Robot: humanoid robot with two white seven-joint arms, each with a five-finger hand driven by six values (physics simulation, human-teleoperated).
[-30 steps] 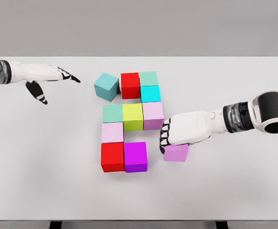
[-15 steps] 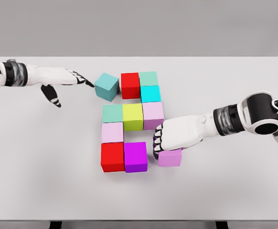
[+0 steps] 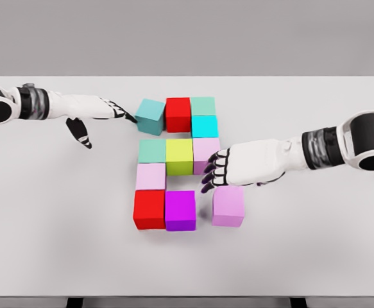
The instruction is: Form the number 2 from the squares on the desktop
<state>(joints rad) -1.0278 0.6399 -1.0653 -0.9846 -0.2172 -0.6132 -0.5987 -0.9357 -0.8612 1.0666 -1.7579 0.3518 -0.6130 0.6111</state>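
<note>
Head view of a white table (image 3: 58, 244) bearing coloured cubes. The left hand (image 3: 100, 110) reaches in with fingers extended flat and thumb hanging below, holding nothing; its fingertips (image 3: 130, 118) touch the left face of the teal cube (image 3: 150, 115), which sits slightly skewed against the red cube (image 3: 178, 114) of the top row. Beyond that lie a green cube (image 3: 203, 106) and a cyan cube (image 3: 204, 126). The right hand (image 3: 238, 168) hovers with fingers loosely spread, gripping nothing; its fingertips (image 3: 207, 179) lie just beside the pink cube (image 3: 205, 151) of the middle row. Directly below the palm rests the lilac cube (image 3: 229, 206), apart from the fingers and separated by a gap from the magenta cube (image 3: 180, 210) to its left.
</note>
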